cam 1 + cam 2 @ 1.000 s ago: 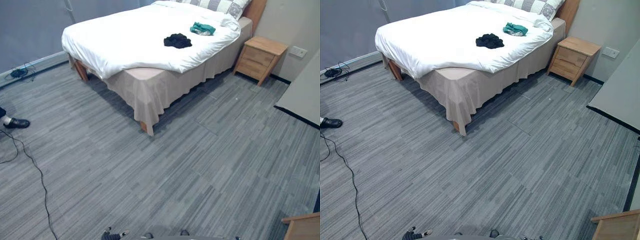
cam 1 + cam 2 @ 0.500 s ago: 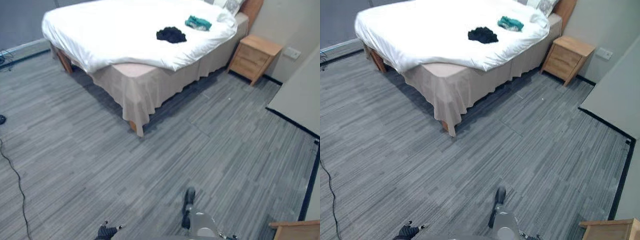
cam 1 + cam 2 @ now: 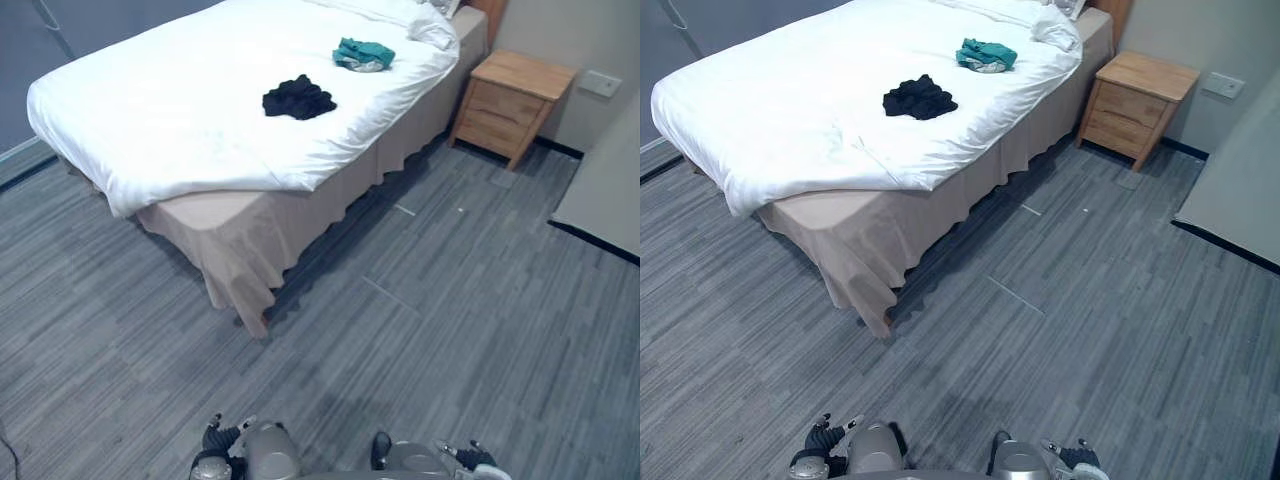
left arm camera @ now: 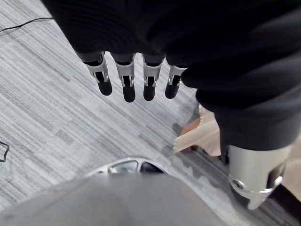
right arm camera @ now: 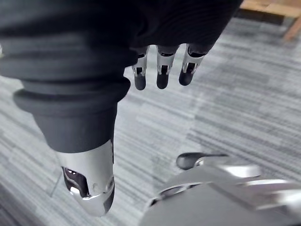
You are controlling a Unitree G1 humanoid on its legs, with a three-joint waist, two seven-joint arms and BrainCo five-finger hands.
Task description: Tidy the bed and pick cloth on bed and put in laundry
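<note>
A black cloth [image 3: 298, 98] lies bunched in the middle of the bed's white duvet [image 3: 170, 110]. A teal cloth [image 3: 362, 54] lies crumpled farther up, near the pillow [image 3: 430, 25]. A beige skirt [image 3: 250, 240] hangs below the duvet at the bed's near corner. My left hand [image 4: 124, 77] hangs low over the grey floor with straight fingers and holds nothing. My right hand [image 5: 160, 70] hangs the same way, open and empty. Both hands are far from the bed, at the lower edge of the eye views: left hand [image 3: 213, 438], right hand [image 3: 470, 457].
A wooden nightstand [image 3: 512, 92] stands right of the bed's head, with a wall socket [image 3: 603, 83] beside it. A pale flat surface [image 3: 610, 190] juts in at the right edge. Grey carpet floor [image 3: 450, 300] stretches between me and the bed.
The camera has moved closer to the bed and turned, so the bed's near corner sits lower and farther left. The cloths have not moved on the duvet.
</note>
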